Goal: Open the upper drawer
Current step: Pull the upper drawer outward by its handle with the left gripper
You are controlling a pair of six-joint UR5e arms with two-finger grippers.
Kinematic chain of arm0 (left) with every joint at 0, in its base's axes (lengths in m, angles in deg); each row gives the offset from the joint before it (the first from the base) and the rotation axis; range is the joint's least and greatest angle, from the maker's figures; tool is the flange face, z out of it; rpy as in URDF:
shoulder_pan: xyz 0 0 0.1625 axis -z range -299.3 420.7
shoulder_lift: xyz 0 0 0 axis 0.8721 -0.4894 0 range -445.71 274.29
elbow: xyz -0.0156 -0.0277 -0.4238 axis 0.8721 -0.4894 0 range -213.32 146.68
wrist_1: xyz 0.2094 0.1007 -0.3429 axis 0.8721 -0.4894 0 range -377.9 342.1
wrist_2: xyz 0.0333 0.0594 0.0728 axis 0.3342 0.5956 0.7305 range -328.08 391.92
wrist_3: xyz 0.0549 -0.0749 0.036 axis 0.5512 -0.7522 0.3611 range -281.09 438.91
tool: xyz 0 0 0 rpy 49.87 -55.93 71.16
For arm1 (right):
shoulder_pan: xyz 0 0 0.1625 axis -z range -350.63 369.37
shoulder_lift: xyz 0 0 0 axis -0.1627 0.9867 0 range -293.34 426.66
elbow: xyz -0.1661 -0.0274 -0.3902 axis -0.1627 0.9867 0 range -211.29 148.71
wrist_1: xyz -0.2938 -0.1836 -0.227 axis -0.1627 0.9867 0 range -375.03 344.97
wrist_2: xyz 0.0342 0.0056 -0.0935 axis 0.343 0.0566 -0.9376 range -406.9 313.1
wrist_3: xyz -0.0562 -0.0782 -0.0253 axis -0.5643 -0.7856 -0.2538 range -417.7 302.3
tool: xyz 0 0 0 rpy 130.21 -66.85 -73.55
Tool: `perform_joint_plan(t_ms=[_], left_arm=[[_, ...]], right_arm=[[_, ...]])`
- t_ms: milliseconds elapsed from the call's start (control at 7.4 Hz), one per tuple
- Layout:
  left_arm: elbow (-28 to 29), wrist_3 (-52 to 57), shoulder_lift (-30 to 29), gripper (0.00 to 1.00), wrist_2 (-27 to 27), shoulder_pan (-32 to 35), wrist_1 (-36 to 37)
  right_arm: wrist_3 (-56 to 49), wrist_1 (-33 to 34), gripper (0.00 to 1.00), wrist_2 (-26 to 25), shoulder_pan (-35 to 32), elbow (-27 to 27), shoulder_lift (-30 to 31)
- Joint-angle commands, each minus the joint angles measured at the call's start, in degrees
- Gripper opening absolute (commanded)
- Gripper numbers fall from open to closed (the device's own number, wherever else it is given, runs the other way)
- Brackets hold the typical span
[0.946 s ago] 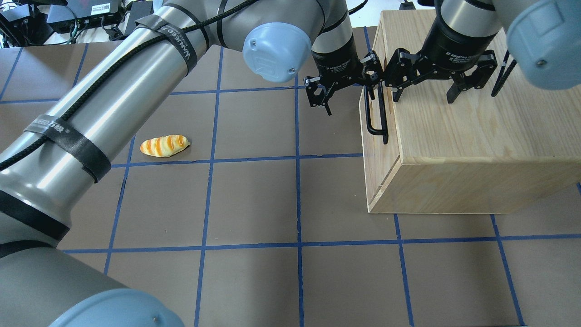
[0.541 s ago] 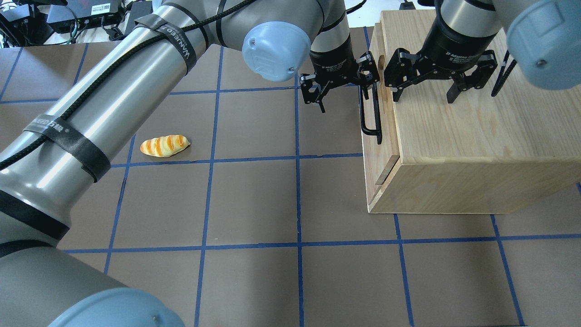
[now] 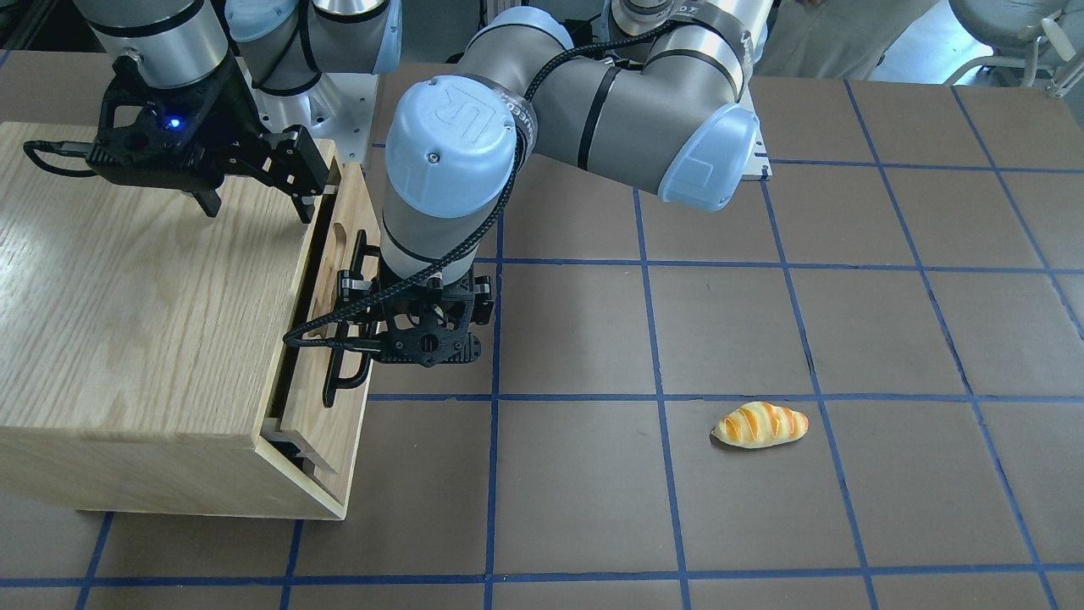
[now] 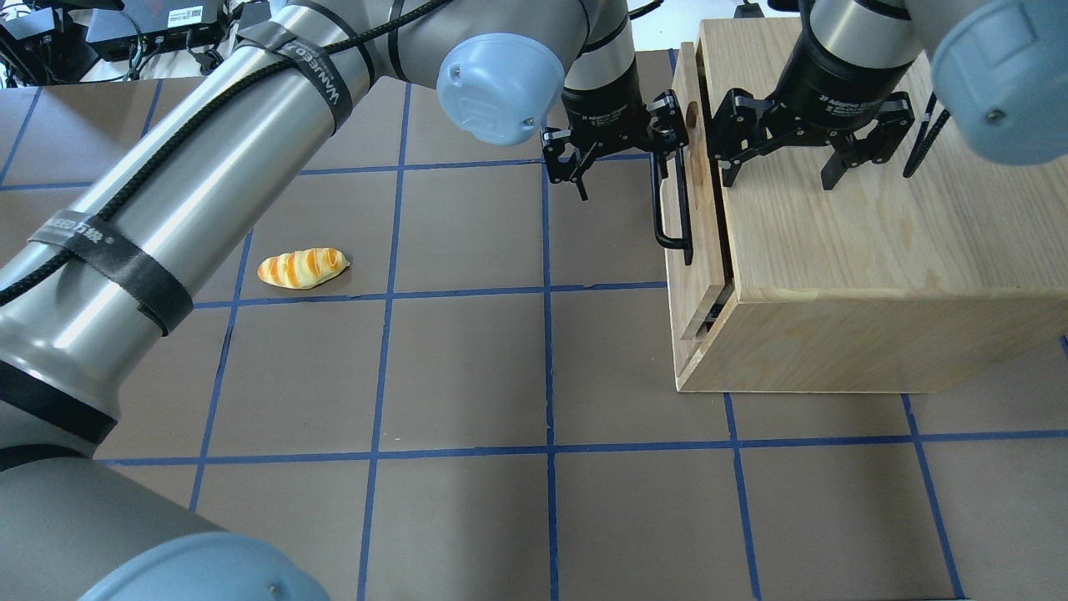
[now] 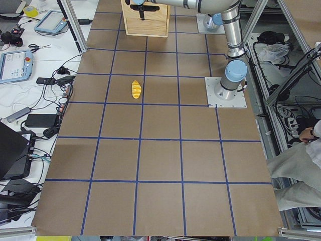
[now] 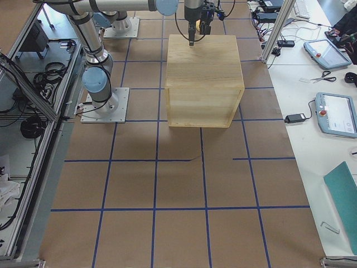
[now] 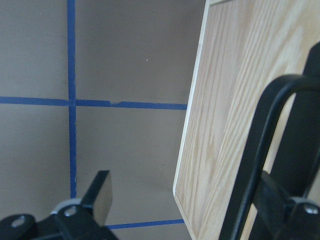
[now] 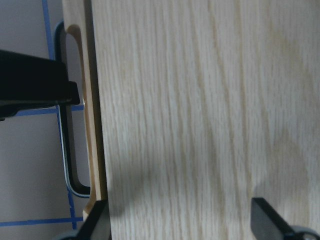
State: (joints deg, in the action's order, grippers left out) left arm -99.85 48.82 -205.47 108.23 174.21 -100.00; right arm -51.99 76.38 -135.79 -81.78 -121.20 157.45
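The upper drawer (image 4: 699,200) is a light oak panel with an oval slot and a long black bar handle (image 4: 667,213). It stands pulled a little way out of the oak cabinet (image 4: 876,242), with a dark gap behind its front. My left gripper (image 4: 622,167) is open, and one finger is hooked behind the handle. In the left wrist view the handle (image 7: 257,155) crosses the drawer front (image 7: 225,115). My right gripper (image 4: 780,179) is open, fingertips down on the cabinet top. The front view shows the drawer (image 3: 339,280) and the left gripper (image 3: 415,330).
A toy bread roll (image 4: 302,268) lies on the brown table with blue tape lines, well left of the cabinet. It also shows in the front view (image 3: 760,424). A plain lower front panel (image 3: 326,432) sits under the drawer.
My left gripper moved left with the handle hooked on its finger. The drawer slid out from flush to slightly open. The right gripper stayed on the cabinet top.
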Motion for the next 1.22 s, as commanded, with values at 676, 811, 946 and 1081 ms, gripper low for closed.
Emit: perform_joint_plan(t_ms=[676,811,946,1081], left_arm=[[-0.35,2.66,0.59,1.00,1.22,-2.59,-1.74],[-0.26,3.80,0.94,1.00,1.22,-2.95,-2.18],[-0.35,4.24,0.94,1.00,1.30,-3.73,-2.45],[-0.35,5.12,0.94,1.00,2.00,-3.91,-2.54]], right_arm=[[0.00,0.00,1.00,0.03,0.00,0.00,0.00],[0.00,0.00,1.00,0.03,0.00,0.00,0.00],[0.00,0.00,1.00,0.03,0.00,0.00,0.00],[0.00,0.00,1.00,-0.06,0.00,0.00,0.00]])
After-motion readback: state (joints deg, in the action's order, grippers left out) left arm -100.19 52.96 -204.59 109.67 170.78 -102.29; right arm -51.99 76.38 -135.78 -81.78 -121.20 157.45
